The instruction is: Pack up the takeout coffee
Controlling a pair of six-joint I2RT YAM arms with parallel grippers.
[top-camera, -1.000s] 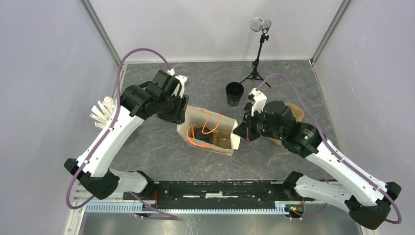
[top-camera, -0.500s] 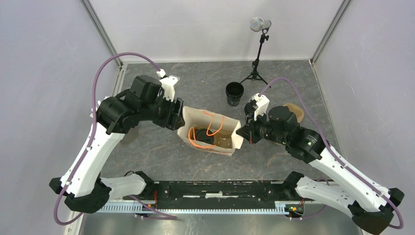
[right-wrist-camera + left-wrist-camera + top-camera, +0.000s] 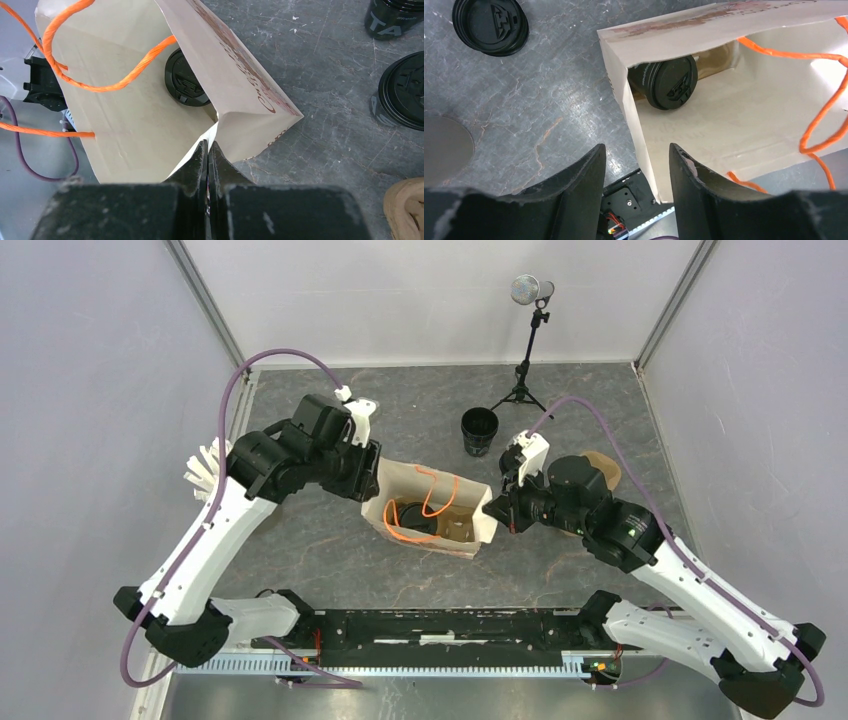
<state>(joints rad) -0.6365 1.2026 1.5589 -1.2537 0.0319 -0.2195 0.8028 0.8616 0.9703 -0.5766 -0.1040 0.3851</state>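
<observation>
The beige paper bag (image 3: 470, 502) with orange handles stands open mid-table. One black lidded coffee cup (image 3: 671, 82) stands upright inside it, also seen in the right wrist view (image 3: 185, 80). My right gripper (image 3: 207, 150) is shut on the bag's right rim corner (image 3: 497, 512). My left gripper (image 3: 636, 170) is open at the bag's left end (image 3: 368, 478), with the bag's wall edge between its jaws. Another lidded cup (image 3: 479, 430) stands on the table behind the bag. Two more cups (image 3: 405, 92) (image 3: 395, 17) show beside the bag.
A brown pulp carrier (image 3: 604, 468) lies partly under my right arm, and shows in the right wrist view (image 3: 407, 205). A lidded cup (image 3: 490, 25) stands on the table. A small tripod (image 3: 522, 380) stands at the back. A white ridged object (image 3: 205, 468) lies at the left wall.
My left arm swung out to the left, then came back to the bag's left end. My right gripper has kept its hold on the bag's right rim.
</observation>
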